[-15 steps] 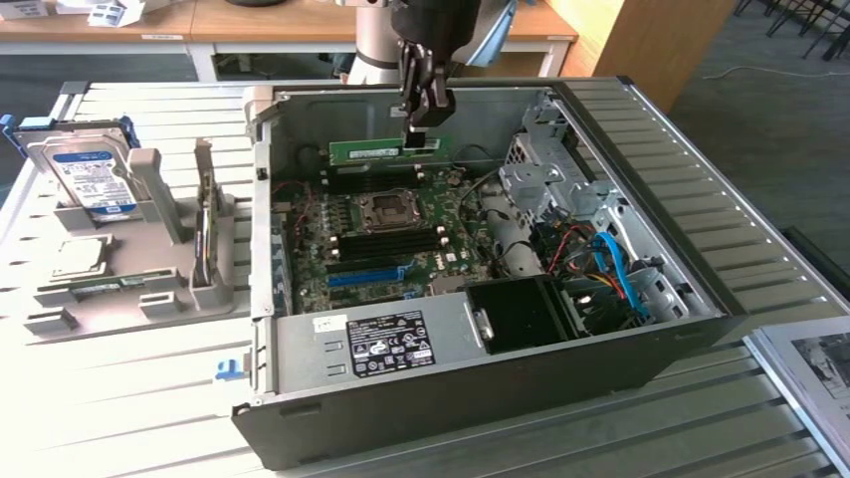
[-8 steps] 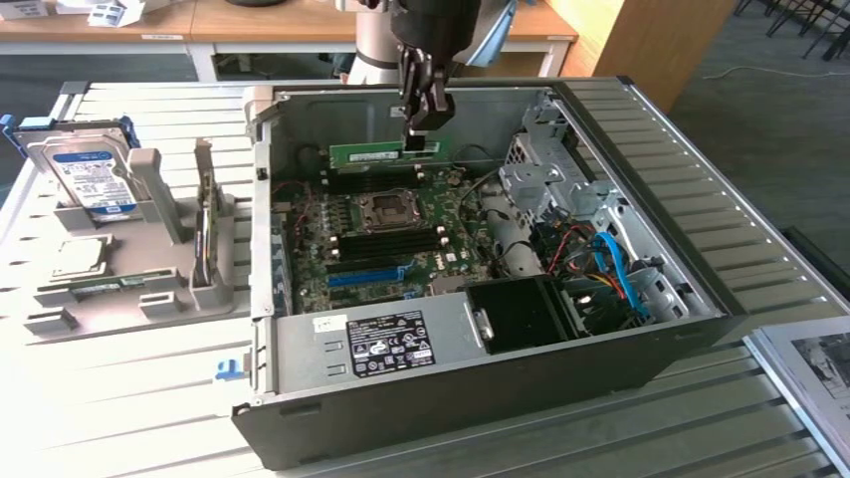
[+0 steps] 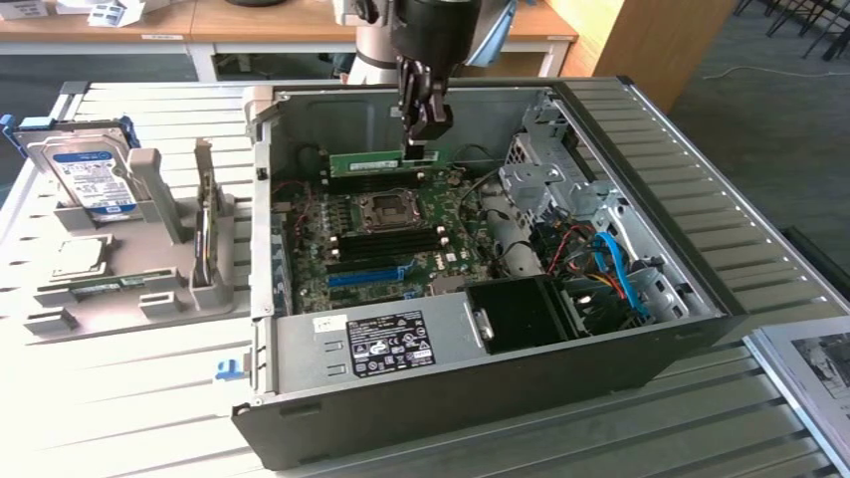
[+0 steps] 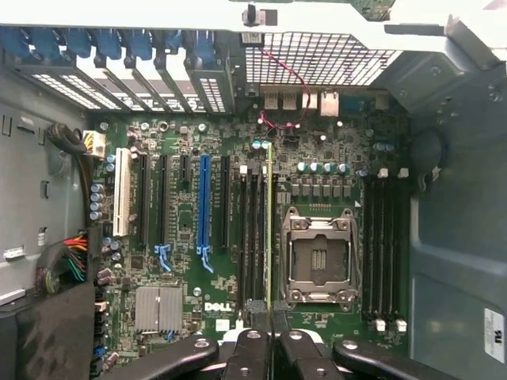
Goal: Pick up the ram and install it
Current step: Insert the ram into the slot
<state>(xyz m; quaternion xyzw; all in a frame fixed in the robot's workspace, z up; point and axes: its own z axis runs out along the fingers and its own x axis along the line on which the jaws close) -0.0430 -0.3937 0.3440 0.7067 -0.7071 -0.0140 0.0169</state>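
Because a memory stick must enter its slot edge-first and square, the gripper (image 3: pixel 420 147) is clamped on the ram (image 3: pixel 376 159) by its upper edge. The long side is level and the contact edge faces down toward the motherboard (image 3: pixel 398 249). Taking the open computer case (image 3: pixel 439 408) as a dial in the exterior view, the ram hangs at about twelve o'clock, inside the walls and just beyond the CPU socket (image 3: pixel 389 207).

In the wrist view the ram (image 4: pixel 269 229) appears as a thin green line running away from the gripper (image 4: pixel 269 348). It lies along the bank of black memory slots (image 4: pixel 252 237) beside the CPU socket (image 4: pixel 317 257). That alignment suggests the stick is being lined up with one slot of that bank. Whether its edge already touches the slot I cannot tell.

The arm drops in from twelve o'clock, wrist vertical and fingers pointing straight down, which keeps the board upright. The case lies on its side so the slots face up. At nine o'clock, right beside the case, a grey holder (image 3: pixel 119 299) carries the hard drive (image 3: pixel 87 179).
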